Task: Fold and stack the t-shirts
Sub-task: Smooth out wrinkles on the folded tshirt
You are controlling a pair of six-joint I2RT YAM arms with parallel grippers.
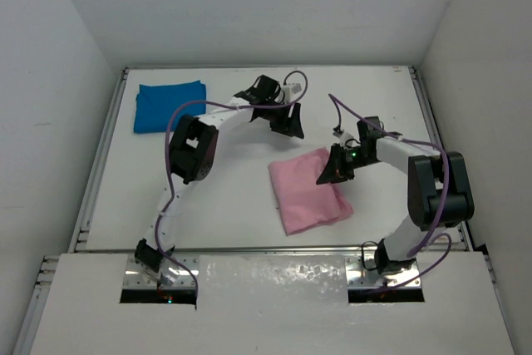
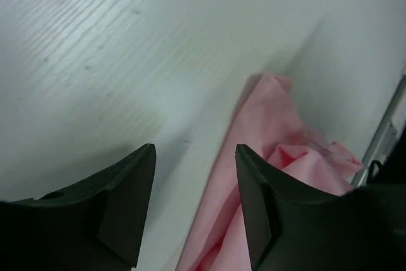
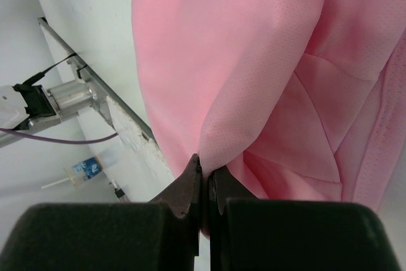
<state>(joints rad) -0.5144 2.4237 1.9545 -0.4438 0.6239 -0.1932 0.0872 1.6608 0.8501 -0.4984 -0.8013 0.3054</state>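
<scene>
The blue shirt [image 1: 169, 106] lies folded in a neat rectangle at the far left of the table [image 1: 233, 205], so that half looks done. The pink shirt [image 1: 309, 195] sits right of centre, well apart from it, gathered into a rough, creased oblong with loose layers, so its folding seems only partly done. The right gripper [image 3: 204, 176] is pinched tight on a fold at the pink shirt's far right edge. The left gripper [image 2: 195, 152] hangs empty, jaws spread, just beyond the shirt's far edge. Finishing the pink fold and stacking both appear left to do.
</scene>
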